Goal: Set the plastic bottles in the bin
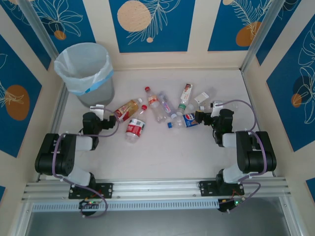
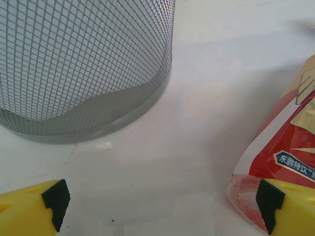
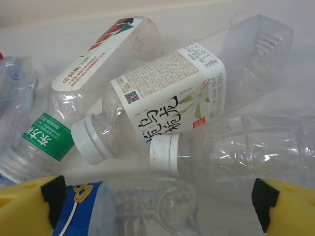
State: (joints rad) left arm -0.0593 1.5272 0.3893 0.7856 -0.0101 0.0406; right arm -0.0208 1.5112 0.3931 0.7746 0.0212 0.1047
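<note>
Amber bottle lies flat by bin, long axis near-left to far-right.

Grey mesh bin wore a white-and-blue bag; at four o'clock, an amber-and-red bottle; wall panels showed blue, orange-spotted.

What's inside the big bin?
The bin has a white bag with a blue edge inside. The bottles I can see all lie outside it, on the table. The bag's folds hide the very bottom, so I can't tell what's down there.
</note>
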